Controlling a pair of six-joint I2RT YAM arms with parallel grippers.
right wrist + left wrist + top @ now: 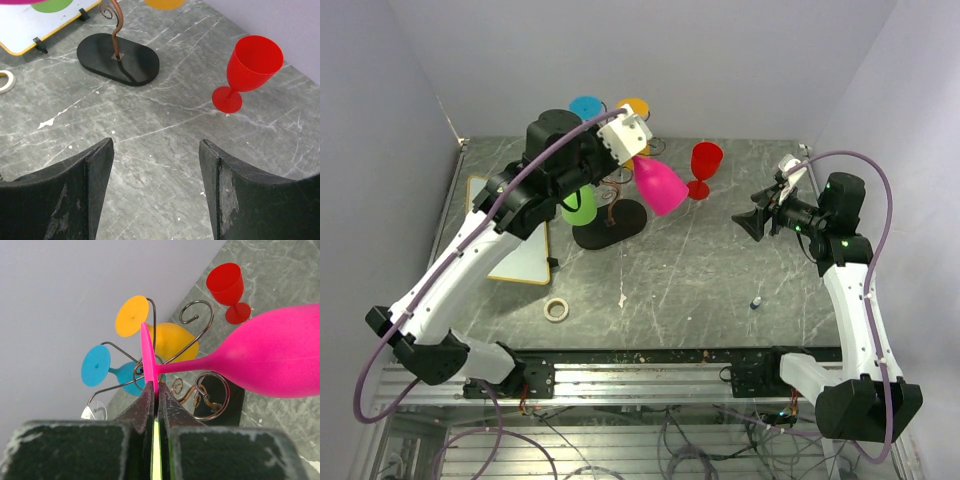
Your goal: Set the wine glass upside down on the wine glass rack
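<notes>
Three glasses hang bowl-down on the wine glass rack (610, 222): a green glass (578, 206) on its left side, and a blue glass (95, 365) and an orange glass (132, 315) at the back, their foot discs caught in the wire arms. Just right of these, the left gripper (153, 387) is pressed together on the thin edge of the foot of the pink wine glass (272, 355), which is off the table (670, 290) and up beside the scroll top of the rack. The foot looks close to the curled arms but not seated in any of them, so I judge the lift and the turn-over mostly done, with the sliding of the stem into a free arm and the release not yet done. The glass's long axis runs from the pinched foot, high by the rack, down and out to the right. The stem lies nearly level in the wrist view, and the mouth points away from the rack and somewhat toward the table, so the glass is tilted rather than hanging plumb. Further right a red glass (250, 65) stands upright on the table, untouched. The right gripper (156, 190) hovers well apart from it, jaws spread and holding nothing.
</notes>
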